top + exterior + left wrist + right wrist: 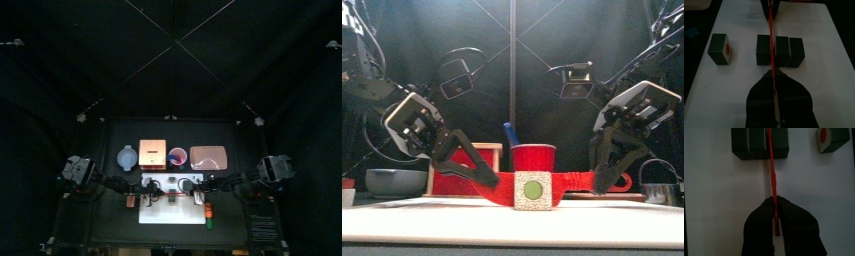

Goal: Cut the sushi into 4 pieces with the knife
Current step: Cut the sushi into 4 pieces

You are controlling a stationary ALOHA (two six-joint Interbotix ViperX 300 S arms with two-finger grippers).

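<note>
The dark green sushi roll lies on the white cutting board as a run of three joined blocks. One cut piece with a red centre lies apart beside it. A red toy knife, seen edge-on, rests across the run between its first and second block. My left gripper is shut on one end of the knife, and my right gripper is shut on the other end. In the front view the knife spans between both grippers, behind the sushi's end face.
Behind the board stand the wooden box, the red cup with a blue knife, the pink tray and the blue-grey bowl. A small metal pot sits at the far right.
</note>
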